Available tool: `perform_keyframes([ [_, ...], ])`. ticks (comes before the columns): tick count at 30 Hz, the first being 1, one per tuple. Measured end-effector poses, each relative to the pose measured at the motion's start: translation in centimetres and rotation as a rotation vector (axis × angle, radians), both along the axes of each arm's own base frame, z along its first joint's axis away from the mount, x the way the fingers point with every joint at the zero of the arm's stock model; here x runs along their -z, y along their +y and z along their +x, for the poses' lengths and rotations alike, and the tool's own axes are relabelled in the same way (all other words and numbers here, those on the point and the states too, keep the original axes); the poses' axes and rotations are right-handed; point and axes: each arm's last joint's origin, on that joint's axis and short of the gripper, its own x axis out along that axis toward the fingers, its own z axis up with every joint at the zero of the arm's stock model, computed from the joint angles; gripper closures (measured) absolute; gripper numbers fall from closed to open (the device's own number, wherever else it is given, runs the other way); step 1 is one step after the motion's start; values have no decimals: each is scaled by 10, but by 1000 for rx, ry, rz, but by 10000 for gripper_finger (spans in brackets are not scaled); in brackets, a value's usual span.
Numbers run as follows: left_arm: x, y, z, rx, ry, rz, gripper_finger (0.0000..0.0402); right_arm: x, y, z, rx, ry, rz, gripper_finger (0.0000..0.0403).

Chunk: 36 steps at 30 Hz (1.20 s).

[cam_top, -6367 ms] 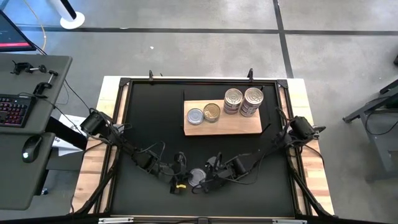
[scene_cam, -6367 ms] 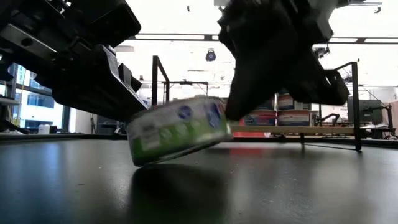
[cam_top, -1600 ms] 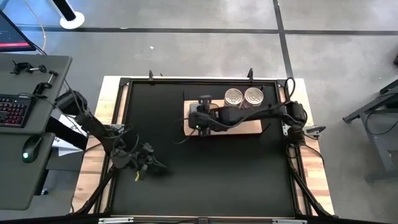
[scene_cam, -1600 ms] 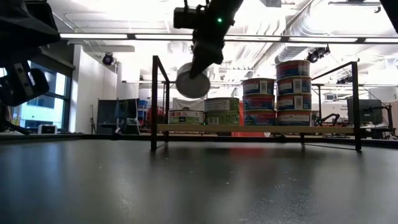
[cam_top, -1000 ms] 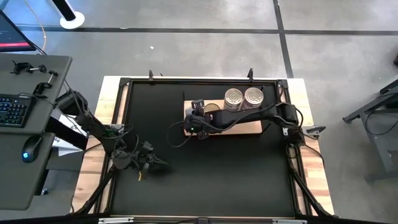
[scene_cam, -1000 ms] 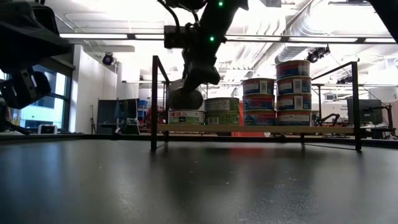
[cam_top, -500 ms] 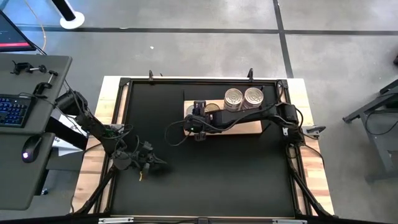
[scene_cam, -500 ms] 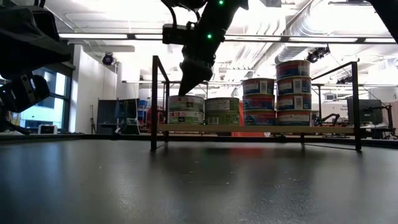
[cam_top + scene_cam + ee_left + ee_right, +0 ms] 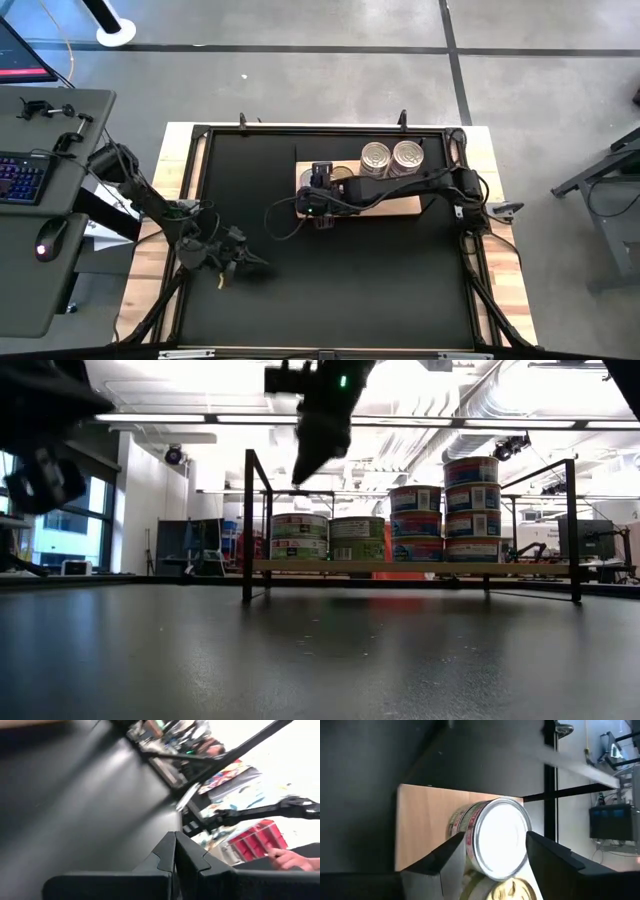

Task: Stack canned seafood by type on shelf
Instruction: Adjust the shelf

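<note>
The shelf (image 9: 400,205), a pale wood board, lies at the mat's far right and carries stacks of canned seafood. At its left end stand two tins, the top one silver-lidded (image 9: 500,837), also seen in the low view (image 9: 299,525). Beside it are a gold-lidded stack (image 9: 357,538) and two taller stacks (image 9: 375,158) (image 9: 406,156). My right gripper (image 9: 496,836) hangs open just above the left stack, fingers on either side of the lid and clear of it (image 9: 305,460). My left gripper (image 9: 175,842) is shut and holds nothing, low over the mat's near left (image 9: 240,262).
The black mat (image 9: 330,290) stretches bare between the shelf and the near edge. A black frame with upright posts (image 9: 248,525) borders the table. A person's hand (image 9: 285,857) shows beyond the table in the left wrist view. A desk with keyboard (image 9: 25,175) stands to the left.
My right gripper has lowered a tilted silver-lidded tin onto the tin at the shelf's left end, opened and let go, then risen clear. The tin now stands level as the top of a two-high stack.
</note>
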Motion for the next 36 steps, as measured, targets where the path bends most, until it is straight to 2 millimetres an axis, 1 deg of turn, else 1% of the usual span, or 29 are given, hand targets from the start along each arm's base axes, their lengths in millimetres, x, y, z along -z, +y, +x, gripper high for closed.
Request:
perform_keyframes([
  [2, -8, 3, 1, 3, -32, 10, 401, -15, 6, -3, 8, 0, 32, 206],
  [4, -16, 5, 7, 26, -24, 52, 401, -27, 11, -8, 26, 3, 103, 206],
  [6, -22, 5, 16, 88, 50, 154, 401, -38, 17, -12, 46, 15, 211, 206],
  [8, -29, 4, 27, 135, 164, 288, 401, -46, 23, -20, 72, 55, 323, 206],
  [10, -38, 4, 38, 150, 258, 427, 401, -47, 30, -30, 109, 133, 396, 206],
  [11, -45, 3, 44, 154, 270, 480, 402, -48, 35, -37, 128, 179, 407, 206],
  [13, -60, 3, 53, 168, 238, 576, 401, -46, 46, -51, 163, 250, 406, 206],
  [15, -79, 4, 61, 187, 135, 649, 401, -49, 58, -68, 171, 269, 404, 206],
  [18, -101, 15, 65, 222, -32, 724, 401, -55, 75, -94, 206, 210, 445, 206],
  [20, -112, 29, 68, 218, -87, 741, 401, -56, 84, -112, 259, 140, 497, 206],
  [23, -113, 52, 66, 201, -55, 770, 401, -57, 98, -138, 354, -3, 620, 206],
  [24, -111, 60, 62, 189, -49, 766, 401, -57, 103, -145, 389, -52, 671, 206],
  [25, -105, 66, 57, 178, -34, 754, 401, -57, 108, -151, 411, -104, 728, 206],
  [27, -95, 73, 49, 149, -66, 712, 401, -58, 118, -162, 457, -191, 842, 206],
  [28, -86, 76, 43, 139, -81, 695, 401, -58, 122, -166, 477, -230, 893, 206],
  [31, -61, 81, 26, 113, -144, 646, 402, -63, 134, -172, 531, -383, 1015, 206],
  [33, -43, 85, 13, 97, -167, 616, 401, -68, 138, -171, 563, -494, 1056, 206],
  [36, -29, 93, 0, 57, -211, 581, 401, -72, 142, -169, 584, -610, 1082, 206],
])
